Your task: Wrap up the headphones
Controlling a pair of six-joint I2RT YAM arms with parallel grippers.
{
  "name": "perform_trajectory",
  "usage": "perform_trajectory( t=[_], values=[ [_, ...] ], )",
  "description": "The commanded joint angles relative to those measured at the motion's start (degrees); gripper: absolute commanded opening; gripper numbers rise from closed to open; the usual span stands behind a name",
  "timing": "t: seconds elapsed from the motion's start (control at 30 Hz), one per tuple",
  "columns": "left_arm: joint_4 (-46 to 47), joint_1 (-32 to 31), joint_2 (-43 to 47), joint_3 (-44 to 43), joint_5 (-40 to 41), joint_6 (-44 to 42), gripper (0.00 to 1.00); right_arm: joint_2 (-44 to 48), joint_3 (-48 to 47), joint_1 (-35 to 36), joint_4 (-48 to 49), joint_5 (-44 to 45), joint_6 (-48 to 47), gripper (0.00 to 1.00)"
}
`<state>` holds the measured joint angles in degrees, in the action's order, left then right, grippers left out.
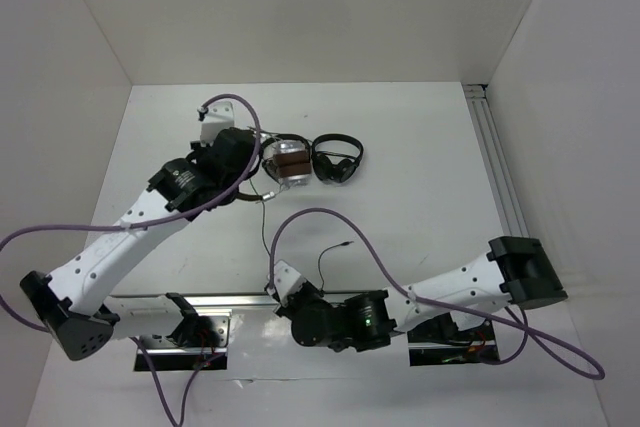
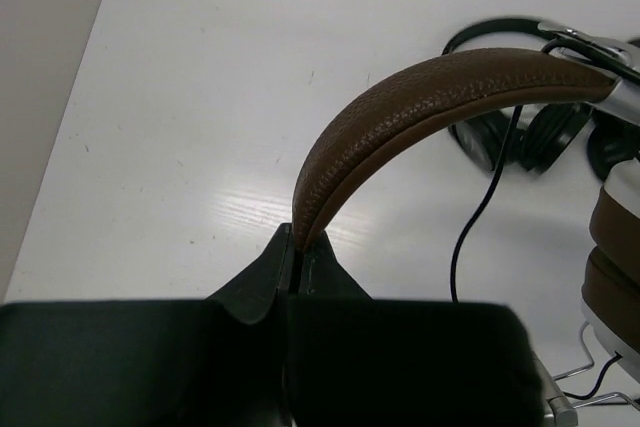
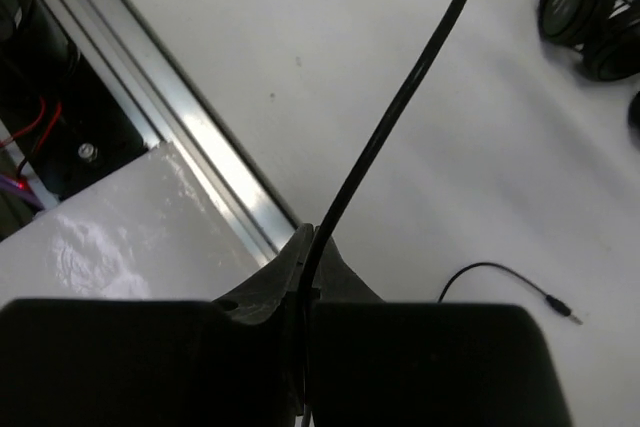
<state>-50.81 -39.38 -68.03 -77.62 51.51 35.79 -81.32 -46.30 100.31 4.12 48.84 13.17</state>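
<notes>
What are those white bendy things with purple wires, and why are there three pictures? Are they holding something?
Those are two robot arms bolted to a white table. One picture looks down from above; the other two come from little cameras on each arm's wrist. At the end of each arm are jaws that pinch like two fingers. The left gripper is pinching the brown headband of the headphones, jaws shut on it. The right gripper is pinching their thin black cable; its plug end lies loose on the table. Small black headphones sit beside the brown ones.
</notes>
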Motion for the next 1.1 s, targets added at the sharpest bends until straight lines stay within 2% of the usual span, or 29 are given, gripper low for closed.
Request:
perform_trajectory(
  t=[0.0,0.07,0.17,0.37,0.47,0.53,0.57,0.6,0.67,0.93,1.07],
  values=[
    [2.9,0.4,-1.9,0.3,-4.1,-3.1,0.0,3.4,-5.5,-1.5,-4.2,0.6,-4.4,0.0],
    [1.2,-1.7,-4.4,0.3,-4.1,-4.8,0.0,3.4,-8.3,-3.1,-7.3,0.1,-5.7,0.0],
    [-2.8,-6.1,-6.2,2.0,0.6,-3.2,0.0,4.1,-11.5,-4.7,-11.1,-0.4,-8.9,0.0],
    [-6.4,-12.6,-5.6,8.1,-0.4,-0.5,0.0,7.6,-14.1,-9.0,-17.3,3.1,-12.7,0.0],
    [-3.7,-14.4,-3.3,11.1,-5.3,-3.2,0.0,11.2,-13.5,-10.1,-18.5,4.9,-13.5,0.0],
    [-0.8,-15.0,0.2,13.5,-11.3,-7.6,0.0,13.8,-13.5,-10.7,-19.8,6.8,-14.1,0.0],
    [3.7,-15.8,1.5,16.2,-14.3,-9.5,0.0,14.7,-12.9,-10.7,-19.8,7.5,-14.1,0.0],
    [5.7,-16.3,2.7,17.3,-20.9,-11.7,0.0,15.6,-12.3,-10.7,-19.8,8.3,-14.7,0.0],
    [7.6,-17.0,4.6,18.9,-24.9,-13.8,0.0,17.4,-12.3,-11.4,-19.8,8.8,-15.5,0.0],
    [8.3,-22.4,4.6,18.9,-30.6,-16.8,0.0,20.2,-11.3,-15.8,-20.3,11.5,-19.8,0.02],
    [8.9,-22.9,7.8,18.9,-33.0,-17.9,0.0,22.4,-9.4,-22.0,-17.0,6.4,-22.1,0.04]
  ],
)
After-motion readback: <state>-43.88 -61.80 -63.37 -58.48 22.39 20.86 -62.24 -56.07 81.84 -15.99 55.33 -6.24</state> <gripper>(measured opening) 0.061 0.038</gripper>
